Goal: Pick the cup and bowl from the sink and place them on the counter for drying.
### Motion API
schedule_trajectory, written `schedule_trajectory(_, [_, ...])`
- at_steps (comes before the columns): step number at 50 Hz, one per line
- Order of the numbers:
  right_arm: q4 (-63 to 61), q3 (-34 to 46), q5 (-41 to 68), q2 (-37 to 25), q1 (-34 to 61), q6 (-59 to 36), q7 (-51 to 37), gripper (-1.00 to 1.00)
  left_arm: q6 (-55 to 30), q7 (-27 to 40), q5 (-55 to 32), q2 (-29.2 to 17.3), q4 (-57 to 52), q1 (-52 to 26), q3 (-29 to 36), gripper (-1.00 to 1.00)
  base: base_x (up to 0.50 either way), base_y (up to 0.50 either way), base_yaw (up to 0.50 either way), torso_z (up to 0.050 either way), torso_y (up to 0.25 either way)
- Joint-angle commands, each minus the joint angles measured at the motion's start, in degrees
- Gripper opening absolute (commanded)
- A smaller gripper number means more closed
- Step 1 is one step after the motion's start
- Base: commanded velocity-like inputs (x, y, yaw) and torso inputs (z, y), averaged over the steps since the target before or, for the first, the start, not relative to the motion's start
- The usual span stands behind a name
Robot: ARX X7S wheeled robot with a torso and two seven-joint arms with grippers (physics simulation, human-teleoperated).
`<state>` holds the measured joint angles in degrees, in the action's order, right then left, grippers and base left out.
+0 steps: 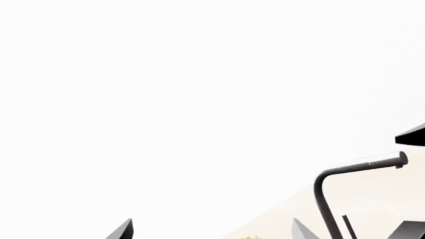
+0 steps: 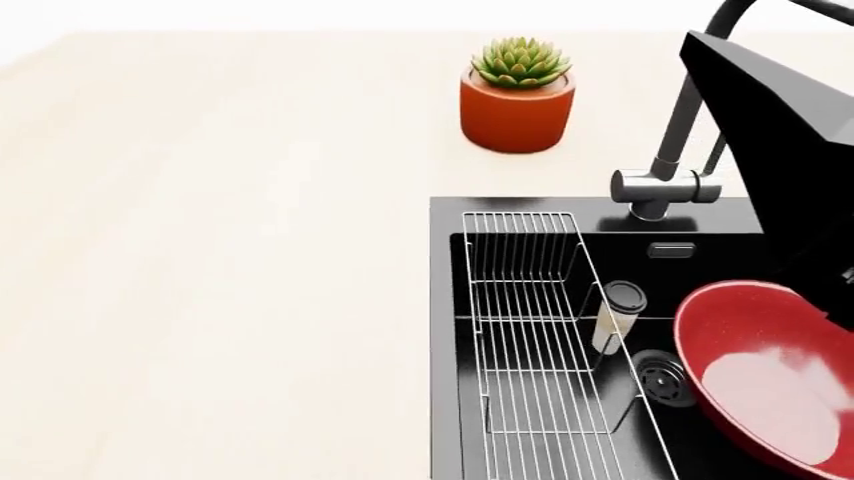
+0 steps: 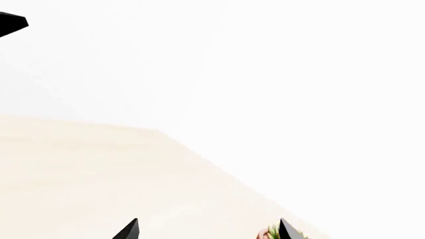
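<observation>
In the head view the black sink is sunk into the pale counter. The small off-white cup with a dark lid stands upright in the basin, against the wire rack's right edge. The large red bowl leans tilted at the basin's right, cut off by the frame edge. My left gripper is open with nothing between its fingertips; it faces the white wall and the faucet. My right gripper is also open and empty, above the counter. Neither wrist view shows the cup or the bowl.
A wire rack fills the sink's left half, with a steel drain beside it. The dark gooseneck faucet rises behind the basin. An orange pot with a succulent stands on the counter behind. A large black angular shape looms at the right.
</observation>
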<state>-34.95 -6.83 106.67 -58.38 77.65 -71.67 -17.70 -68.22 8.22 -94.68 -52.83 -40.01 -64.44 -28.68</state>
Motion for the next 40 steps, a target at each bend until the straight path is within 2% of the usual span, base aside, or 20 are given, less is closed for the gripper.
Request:
schedule_trajectory(1, [-0.24,0.14,-0.12,-0.13,-0.27,0.33,0.08,1.0,0.42,-0.07,0.15,-0.12,0.08,0.03,0.26,1.0,0.0,0.0,0.0,0.0,0.0])
schedule_trajectory(14, [-0.26,0.19,-0.22,-0.36,-0.68,0.68,0.35,1.0,0.93,0.33,-0.06,-0.38,0.28,-0.53,1.24,1.0,0.0,-0.17,0.0,0.0,0.0])
schedule_trajectory(21, [-0.31,-0.03,-0.47,-0.36,-1.13,1.01,0.41,1.0,1.1,0.12,0.14,-0.45,0.26,-0.33,1.25,1.0,0.0,-0.45,0.0,0.0,0.0])
schedule_trajectory(40, [-1.29,0.04,2.12,-1.52,-2.35,1.2,1.24,1.0,1.6,-0.18,0.48,-0.55,0.0,0.31,1.23,1.0,0.0,-0.01,0.0,0.0,0.0])
